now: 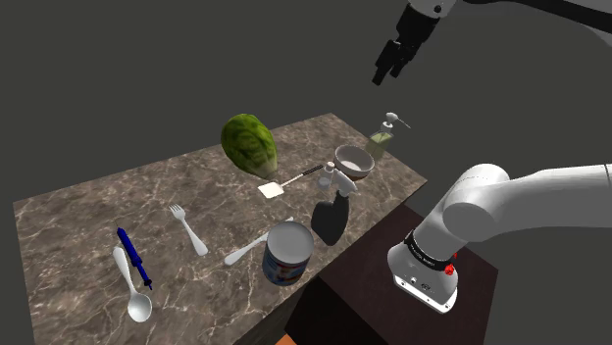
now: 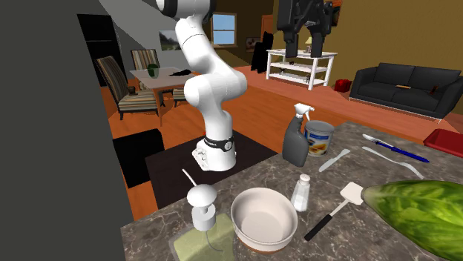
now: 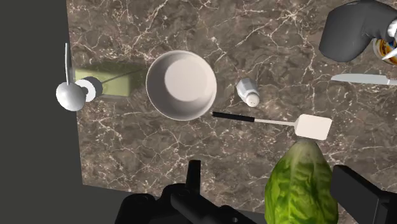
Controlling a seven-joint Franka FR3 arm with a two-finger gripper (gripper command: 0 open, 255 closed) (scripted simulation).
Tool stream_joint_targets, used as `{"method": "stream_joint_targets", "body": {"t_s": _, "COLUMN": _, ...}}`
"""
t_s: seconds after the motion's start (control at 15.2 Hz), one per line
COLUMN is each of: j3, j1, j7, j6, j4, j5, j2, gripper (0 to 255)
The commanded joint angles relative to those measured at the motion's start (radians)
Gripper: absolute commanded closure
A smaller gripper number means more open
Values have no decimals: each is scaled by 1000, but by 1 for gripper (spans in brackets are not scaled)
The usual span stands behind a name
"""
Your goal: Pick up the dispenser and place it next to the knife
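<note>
The dispenser (image 2: pixel 202 215) sits closest in the second exterior view. It is a pale green bottle with a white pump head, upright at the corner of the worktop (image 2: pixel 349 241) and just beside the white bowl (image 2: pixel 260 219). My claw (image 2: pixel 304 52) hangs high above all this, fingers spread apart and gripping nothing, so I judge I am at the very start, in the approach, with no grasp made yet.

From my wrist, the dispenser lies off beyond the bowl, not between my fingers. Next I need to shift over the bottle, come down past the pump head, and close on the body without nudging the bowl.

The knife (image 2: pixel 335 159), as I read it, is the pale blade lying well apart near the grey spray bottle (image 2: pixel 295 141) and the can (image 2: pixel 319 139). The carry will need enough height to clear those two.
</note>
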Motion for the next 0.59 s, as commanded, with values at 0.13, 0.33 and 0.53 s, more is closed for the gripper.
{"method": "stream_joint_targets", "body": {"t_s": 0.13, "j3": -34, "j1": -14, "j7": -31, "j6": 31, "j4": -32, "j5": -24, "j2": 6, "gripper": 0}}
{"method": "stream_joint_targets", "body": {"t_s": 0.33, "j3": -85, "j1": -37, "j7": -77, "j6": 79, "j4": -74, "j5": -60, "j2": 23, "gripper": 0}}
{"method": "stream_joint_targets", "body": {"t_s": 0.53, "j3": -138, "j1": -61, "j7": -123, "j6": 131, "j4": -106, "j5": -97, "j2": 50, "gripper": 0}}
